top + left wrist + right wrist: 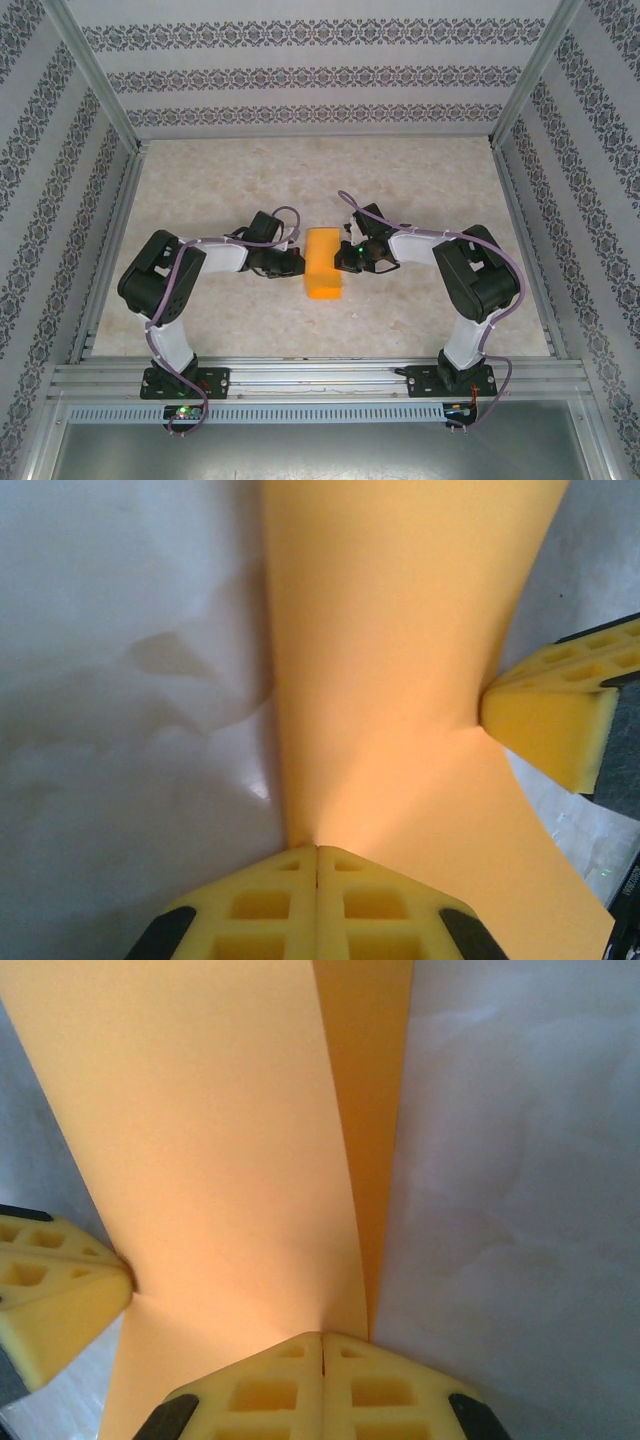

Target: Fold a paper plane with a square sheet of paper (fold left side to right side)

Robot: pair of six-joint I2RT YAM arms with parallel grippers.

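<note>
The square sheet of paper (322, 262) sits mid-table (200, 190), between the two arms. It is bright orange, plain and unmarked. From above it reads as a narrow rectangle, long side running away from the arm bases, so it is doubled over, not a flat square.

The left tool (296, 263) is at its left long edge and the right tool (346, 258) at its right long edge. They face each other with the paper between them.

In the left wrist view the left tool's yellow pads (260, 905) are pressed together, pinching the paper's edge. The sheet puckers into the pinch and fans out wider beyond it. The right tool's yellow pad comes in from the right, touching the sheet.

In the right wrist view the right tool's pads are pressed together too, nipping the paper's edge. Two layers show there: a lighter upper layer, bowed, and a darker orange strip of the lower layer along its right side. The sheet is curved near both tools, not flat. The table is pale and marbled.
</note>
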